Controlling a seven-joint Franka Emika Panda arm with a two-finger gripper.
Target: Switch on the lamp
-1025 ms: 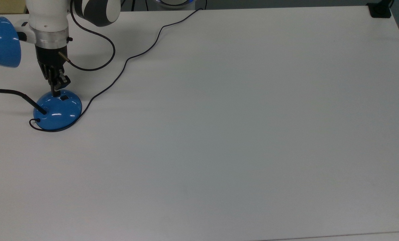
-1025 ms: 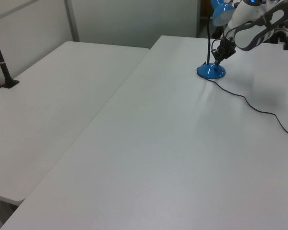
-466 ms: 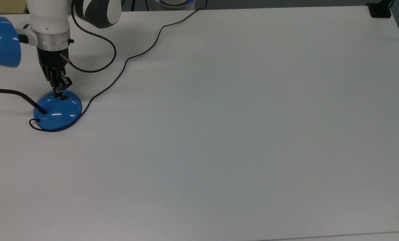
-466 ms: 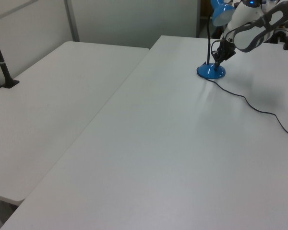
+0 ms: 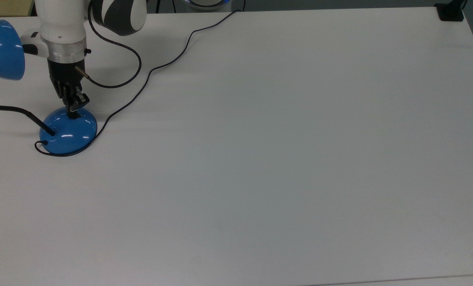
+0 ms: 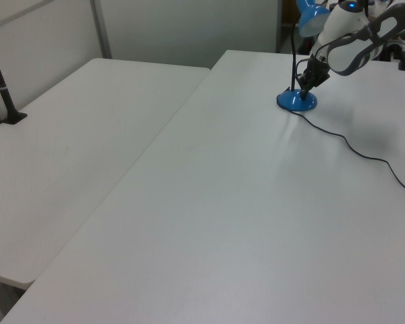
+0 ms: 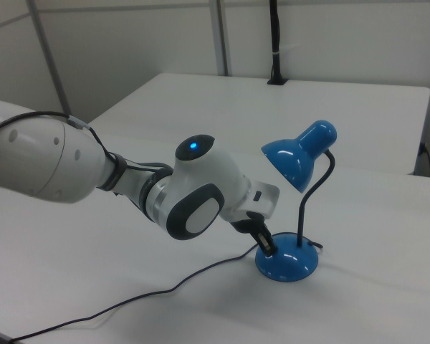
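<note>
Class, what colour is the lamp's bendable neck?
Black, rising from the glossy blue lamp base; the right view shows it best.

a second white surface is sitting at nine o'clock of the main surface, with pale partition walls standing behind.
</note>
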